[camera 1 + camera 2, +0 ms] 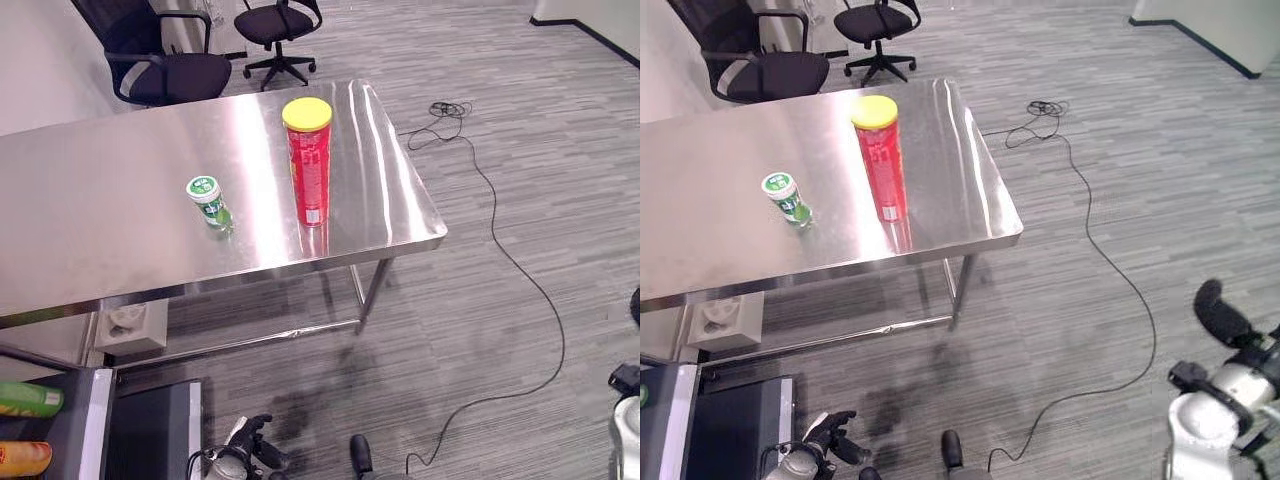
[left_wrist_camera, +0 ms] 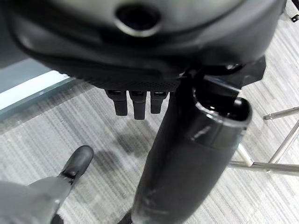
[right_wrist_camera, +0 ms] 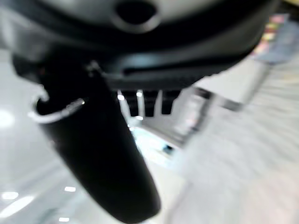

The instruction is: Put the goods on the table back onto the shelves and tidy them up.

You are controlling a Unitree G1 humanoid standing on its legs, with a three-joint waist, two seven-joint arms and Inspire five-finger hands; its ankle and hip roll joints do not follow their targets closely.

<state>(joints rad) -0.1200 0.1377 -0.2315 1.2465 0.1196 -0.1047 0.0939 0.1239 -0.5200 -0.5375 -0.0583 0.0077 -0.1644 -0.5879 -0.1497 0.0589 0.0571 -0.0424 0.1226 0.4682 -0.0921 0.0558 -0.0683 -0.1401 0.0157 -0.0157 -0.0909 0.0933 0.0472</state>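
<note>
Two black swivel office chairs [image 1: 165, 60] [image 1: 278, 30] beyond steel table's far edge. Thin black cable [image 1: 505, 250] snaking across grey striped carpet [image 1: 520, 130]. White box-like block [image 1: 128, 322] under table.

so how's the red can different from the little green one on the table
The red can is tall and slim with a yellow lid; the green container is much shorter, with a white and green top. The red can stands nearer the table's right end, the green container to its left, apart from it. Both stand upright near the table's front edge, and neither is being held.
</note>
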